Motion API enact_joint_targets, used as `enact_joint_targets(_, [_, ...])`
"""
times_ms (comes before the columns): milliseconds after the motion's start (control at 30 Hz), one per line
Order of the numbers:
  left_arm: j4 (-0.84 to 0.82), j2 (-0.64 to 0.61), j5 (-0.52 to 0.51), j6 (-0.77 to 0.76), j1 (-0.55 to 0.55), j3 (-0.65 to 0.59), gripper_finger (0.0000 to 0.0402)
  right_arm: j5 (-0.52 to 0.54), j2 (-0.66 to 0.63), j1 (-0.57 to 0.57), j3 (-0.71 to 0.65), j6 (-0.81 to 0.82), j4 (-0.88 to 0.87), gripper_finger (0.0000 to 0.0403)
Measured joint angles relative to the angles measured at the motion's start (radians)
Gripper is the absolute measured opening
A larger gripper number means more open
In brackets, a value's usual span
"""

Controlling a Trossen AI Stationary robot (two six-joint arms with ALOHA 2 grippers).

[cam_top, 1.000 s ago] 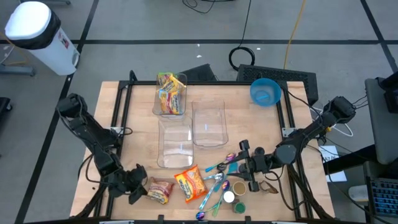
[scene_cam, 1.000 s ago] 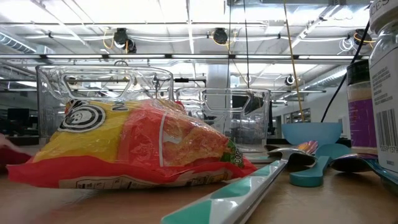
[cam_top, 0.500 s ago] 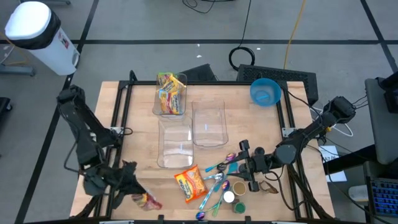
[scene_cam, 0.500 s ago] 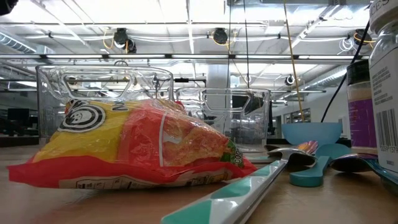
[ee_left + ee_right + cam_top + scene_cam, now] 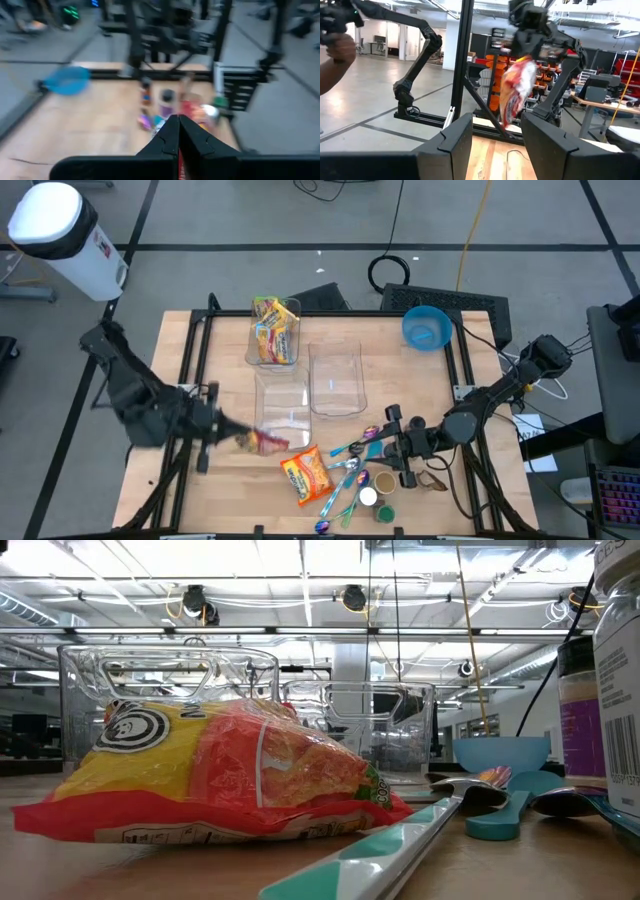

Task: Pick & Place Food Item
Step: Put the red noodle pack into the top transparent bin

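My left gripper (image 5: 230, 434) is above the table's left middle, shut on a red and yellow food packet (image 5: 263, 442). The right wrist view shows this packet (image 5: 516, 90) hanging under the left arm. A second, orange and yellow packet (image 5: 307, 474) lies flat on the table near the front edge and fills the low view (image 5: 220, 780). Of three clear containers, one (image 5: 275, 330) holds packets and two are empty (image 5: 335, 378) (image 5: 282, 410). My right gripper (image 5: 386, 444) hovers at the right, open, with nothing between its fingers (image 5: 495, 135). My left gripper pinches the packet by its end edge (image 5: 244, 439) between its two shut fingers, coming from the table's left. The packet sticks out past the fingertips and droops, lifted clear of the table. In the right wrist view the packet's top (image 5: 526, 61) is under the gripper.
Several spoons (image 5: 348, 470) and small jars (image 5: 372, 498) lie near the right gripper. A blue bowl (image 5: 427, 327) stands at the far right. A black frame (image 5: 200, 350) borders the table. Bare wood (image 5: 190, 490) shows at the near left.
My left gripper has risen from the near left corner and moved toward the far edge and the clear containers, rolling its wrist. It stayed shut. The red and yellow packet, which lay on the table, is now lifted clear and hangs from the fingers.
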Motion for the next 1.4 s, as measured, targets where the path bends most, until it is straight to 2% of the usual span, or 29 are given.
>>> enact_joint_targets(233, [-0.059, -0.119, 0.072, 0.102, 0.282, -0.032, 0.0001, 0.001, 0.000, 0.000, 0.000, -0.067, 0.003, 0.0160])
enact_joint_targets(400, [-0.055, -0.177, 0.233, 0.176, 0.547, -0.092, 0.0001, 0.001, 0.000, -0.009, 0.000, -0.102, 0.003, 0.0160])
enact_joint_targets(533, [-0.009, -0.203, 0.383, 0.249, 0.779, -0.170, 0.0000, 0.002, 0.000, -0.040, 0.000, -0.070, 0.002, 0.0160])
enact_joint_targets(633, [0.061, -0.205, 0.539, 0.315, 0.974, -0.246, 0.0000, 0.002, 0.000, -0.071, 0.000, -0.052, -0.017, 0.0160])
enact_joint_targets(767, [0.196, -0.195, 0.800, 0.384, 1.257, -0.328, 0.0000, 0.002, 0.000, -0.111, 0.000, -0.048, -0.056, 0.0160])
enact_joint_targets(967, [0.383, -0.125, 1.190, 0.385, 1.622, -0.426, 0.0000, 0.003, 0.000, -0.170, 0.000, -0.004, -0.112, 0.0160])
enact_joint_targets(1133, [0.504, -0.025, 1.376, 0.326, 1.746, -0.519, 0.0000, 0.002, 0.000, -0.195, 0.000, -0.004, -0.118, 0.0160])
enact_joint_targets(1400, [0.602, 0.032, 1.450, 0.261, 1.717, -0.599, 0.0000, 0.002, -0.012, -0.204, 0.000, -0.017, -0.120, 0.0160])
